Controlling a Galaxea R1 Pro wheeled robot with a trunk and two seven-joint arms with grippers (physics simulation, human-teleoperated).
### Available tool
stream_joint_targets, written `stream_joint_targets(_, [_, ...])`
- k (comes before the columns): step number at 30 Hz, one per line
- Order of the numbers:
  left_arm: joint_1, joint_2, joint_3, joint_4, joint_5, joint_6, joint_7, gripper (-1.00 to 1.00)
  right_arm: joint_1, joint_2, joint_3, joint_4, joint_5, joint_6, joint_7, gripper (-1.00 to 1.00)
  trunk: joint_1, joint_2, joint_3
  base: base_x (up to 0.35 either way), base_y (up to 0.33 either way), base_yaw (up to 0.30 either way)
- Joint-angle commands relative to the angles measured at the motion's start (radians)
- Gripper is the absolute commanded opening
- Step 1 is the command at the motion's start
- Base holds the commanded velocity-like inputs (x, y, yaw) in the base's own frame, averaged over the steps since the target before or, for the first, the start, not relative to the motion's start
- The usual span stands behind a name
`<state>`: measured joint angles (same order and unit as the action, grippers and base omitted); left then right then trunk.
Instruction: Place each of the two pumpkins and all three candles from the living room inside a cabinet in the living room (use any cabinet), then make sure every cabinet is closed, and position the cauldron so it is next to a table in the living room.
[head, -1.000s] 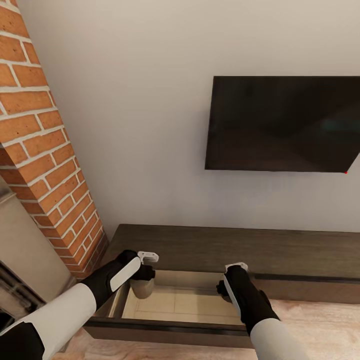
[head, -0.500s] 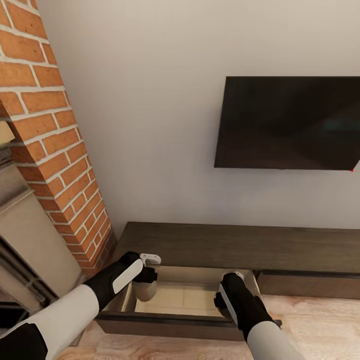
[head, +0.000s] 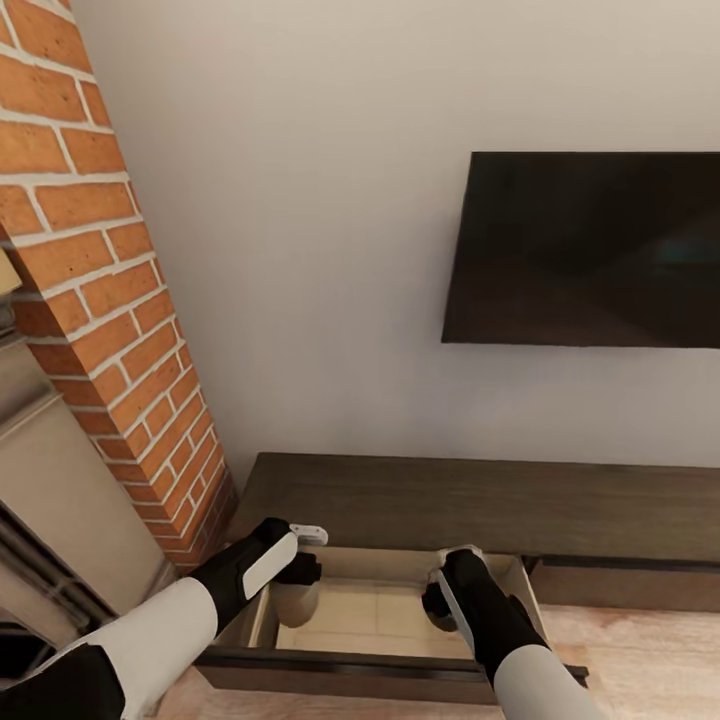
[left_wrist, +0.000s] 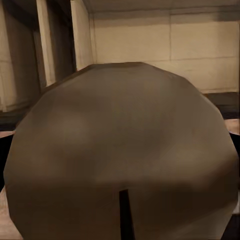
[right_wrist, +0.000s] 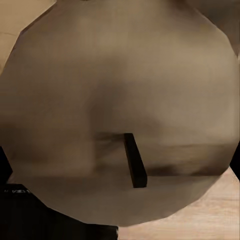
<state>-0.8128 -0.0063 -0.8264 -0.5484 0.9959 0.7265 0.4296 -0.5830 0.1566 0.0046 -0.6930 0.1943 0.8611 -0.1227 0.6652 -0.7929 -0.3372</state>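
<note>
Cabinet (head: 400, 500) drawer; candles (left_wrist: 120, 165) half-hidden.

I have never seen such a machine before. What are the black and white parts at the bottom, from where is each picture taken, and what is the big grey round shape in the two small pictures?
These are simulator renders from a wheeled robot with two arms. The big picture comes from a camera on its head, looking down. The black and white parts are its arms: the left gripper and the right gripper, both lowered into an open drawer of the long dark-brown cabinet under the television. A brick column stands at the left.

The two small pictures come from cameras near each gripper. The grey round shape is a candle seen very close from above, with its dark wick: one candle held by the left gripper, another candle held by the right. The drawer's pale inside shows behind them.
</note>
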Motion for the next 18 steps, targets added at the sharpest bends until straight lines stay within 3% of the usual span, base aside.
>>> stream_joint_targets(1, [0.000, -0.005, 0.000, 0.008, -0.010, -0.002, 0.001, -1.00, 0.001, 0.000, 0.000, 0.001, 0.003, -0.009, 0.000, -1.00, 0.000, 0.000, 0.000, 0.120, 0.070, 0.000])
stream_joint_targets(7, [0.003, -0.004, 0.000, 0.032, -0.004, -0.008, 0.000, -1.00, 0.003, 0.000, 0.001, 0.031, -0.003, -0.027, 0.035, -1.00, 0.000, 0.000, 0.000, 0.022, 0.013, 0.000])
stream_joint_targets(10, [0.005, -0.012, 0.000, 0.111, -0.003, -0.023, -0.006, -1.00, 0.002, -0.001, 0.001, 0.062, -0.003, -0.086, 0.039, -1.00, 0.000, 0.000, 0.000, 0.001, 0.001, 0.000])
stream_joint_targets(13, [0.006, -0.026, -0.007, 0.154, -0.008, -0.157, -0.044, -1.00, 0.002, -0.002, 0.001, 0.099, -0.003, -0.169, 0.040, -1.00, 0.000, 0.000, 0.000, 0.000, 0.000, 0.000])
stream_joint_targets(18, [0.011, -0.030, -0.046, 0.160, -0.008, -0.218, -0.062, -1.00, 0.003, -0.001, 0.001, 0.117, -0.002, -0.208, 0.040, -1.00, 0.000, 0.000, 0.000, 0.130, 0.027, 0.000])
